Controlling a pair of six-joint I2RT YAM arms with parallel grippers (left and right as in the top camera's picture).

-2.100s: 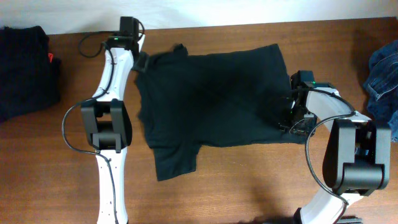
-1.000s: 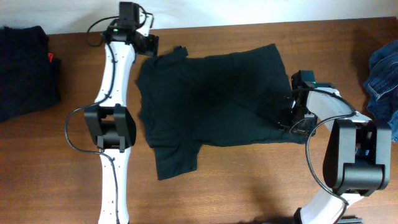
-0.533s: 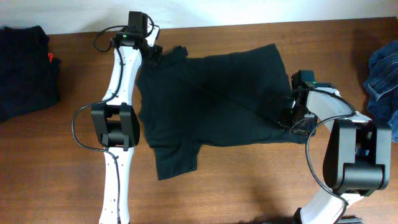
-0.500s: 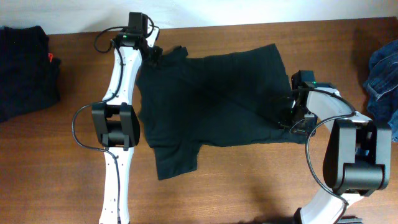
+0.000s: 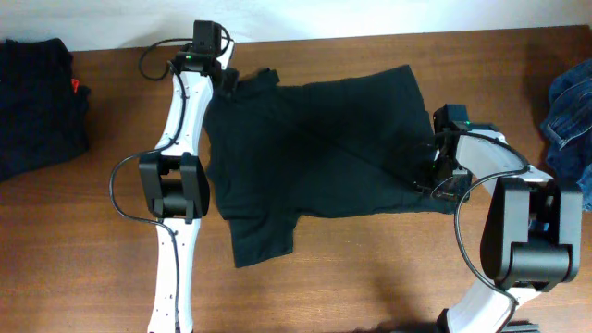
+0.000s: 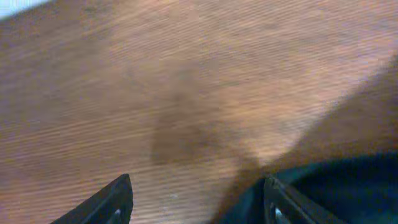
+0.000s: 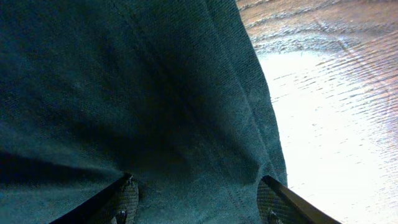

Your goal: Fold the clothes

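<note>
Black T-shirt (image 5: 314,148), spread flat at centre of table (image 5: 370,268) for folding; left gripper (image 6: 198,182) stood open beside its upper-left sleeve, right gripper (image 7: 196,180) open over its right-hand hem, each apparently placed to take an edge.

Both are gaping: left claw (image 6: 199,204), right claw (image 7: 198,200).
The left arm (image 5: 181,111) is stretching straight out; the right arm (image 5: 496,163) is doubling back.

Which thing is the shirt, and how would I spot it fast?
Look at the middle of the brown table. The T-shirt lies spread out flat there, one sleeve sticking out. Unlike the bunched dark pile at the left edge and the blue denim at the right, it is opened out.
</note>
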